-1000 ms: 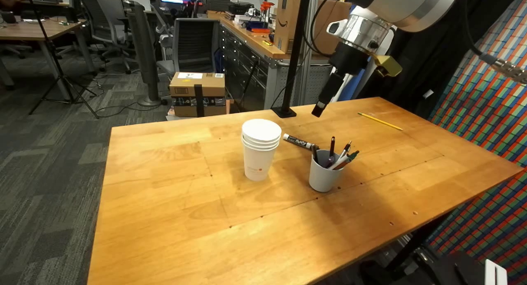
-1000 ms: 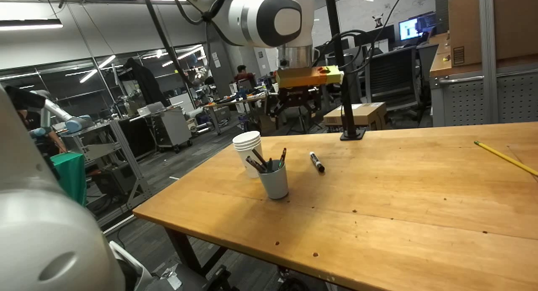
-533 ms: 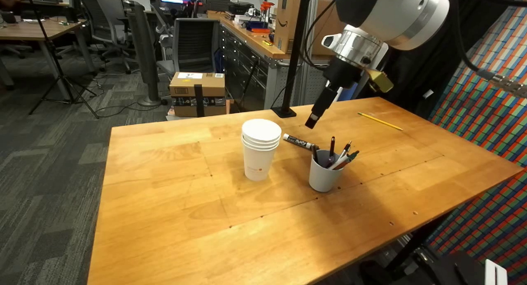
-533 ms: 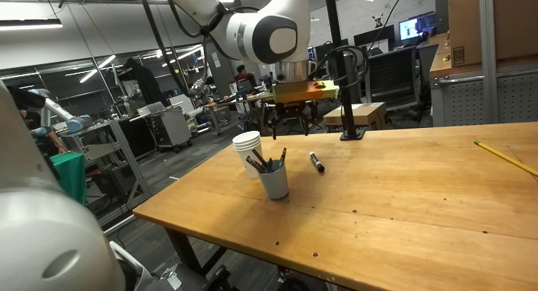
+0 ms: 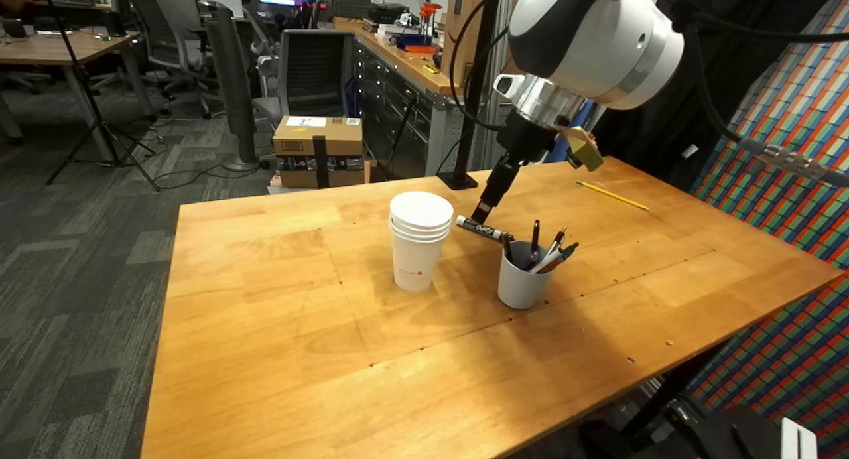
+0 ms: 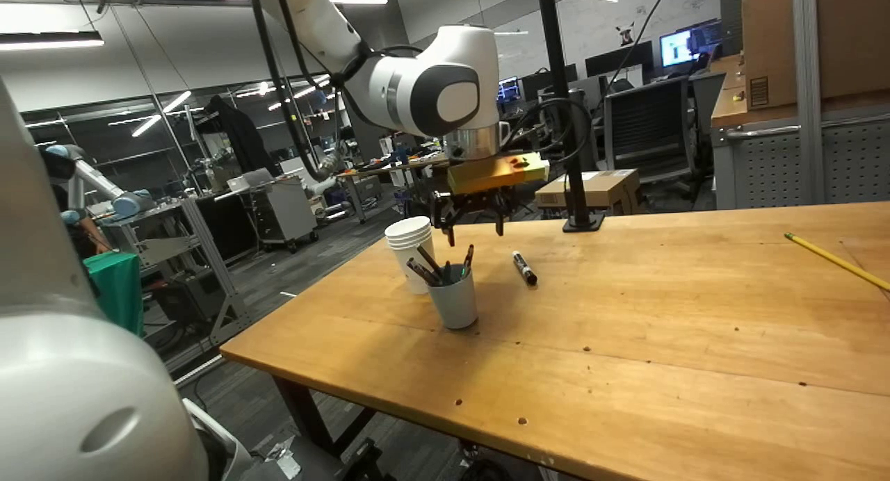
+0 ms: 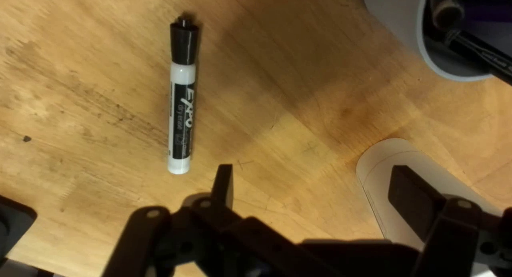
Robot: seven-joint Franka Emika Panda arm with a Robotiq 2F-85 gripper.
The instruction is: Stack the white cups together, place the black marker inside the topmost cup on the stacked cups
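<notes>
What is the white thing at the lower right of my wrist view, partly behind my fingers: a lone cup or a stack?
Observer: A stack: several nested white cups, standing upright on the table in both exterior views.
Operator: And the black slab at my lower left?
Observer: It looks like the foot of a black pole that rises near the table's edge.
Operator: Besides the black marker, does anything else lie loose?
Observer: Yes, a yellow pencil, lying apart from the marker in both exterior views.
</notes>
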